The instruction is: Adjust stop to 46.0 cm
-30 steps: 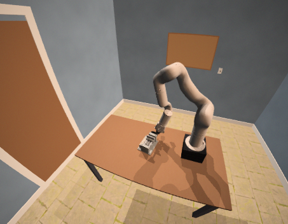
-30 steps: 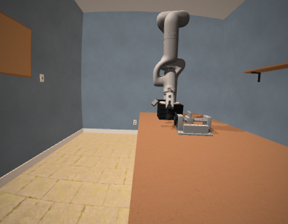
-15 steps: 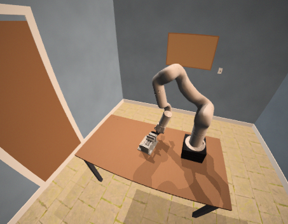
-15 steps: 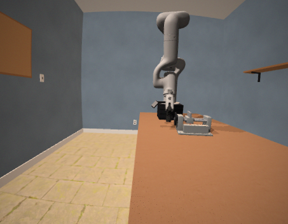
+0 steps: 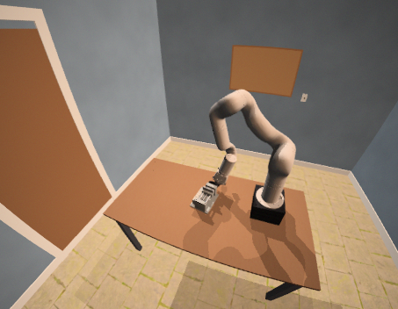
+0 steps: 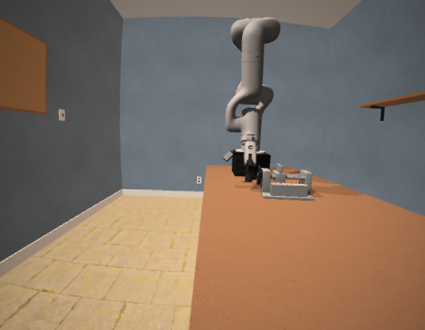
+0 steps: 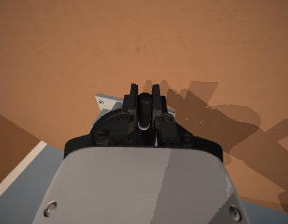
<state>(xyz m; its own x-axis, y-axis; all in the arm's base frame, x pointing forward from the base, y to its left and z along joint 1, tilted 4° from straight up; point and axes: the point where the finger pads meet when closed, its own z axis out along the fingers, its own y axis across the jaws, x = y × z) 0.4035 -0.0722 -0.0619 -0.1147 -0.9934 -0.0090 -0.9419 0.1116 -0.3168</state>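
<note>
A small grey stop fixture (image 5: 204, 198) (image 6: 289, 185) stands on the brown table (image 5: 160, 206) (image 6: 297, 262), with a dark handwheel (image 6: 258, 175) at the end nearest the arm. In the wrist view only a light corner of the fixture's base (image 7: 106, 103) shows past the fingers. My gripper (image 5: 215, 178) (image 6: 249, 174) (image 7: 144, 93) reaches down onto that end and is shut on the handwheel's handle (image 7: 144, 111), which shows as a dark round part between the two black fingers. The position of the stop along the fixture is too small to read.
The arm's black base (image 5: 267, 208) (image 6: 238, 164) stands on the table behind the fixture. The table's front edge (image 5: 169, 240) lies far in front of the fixture. A wall shelf (image 6: 398, 100) hangs at the right.
</note>
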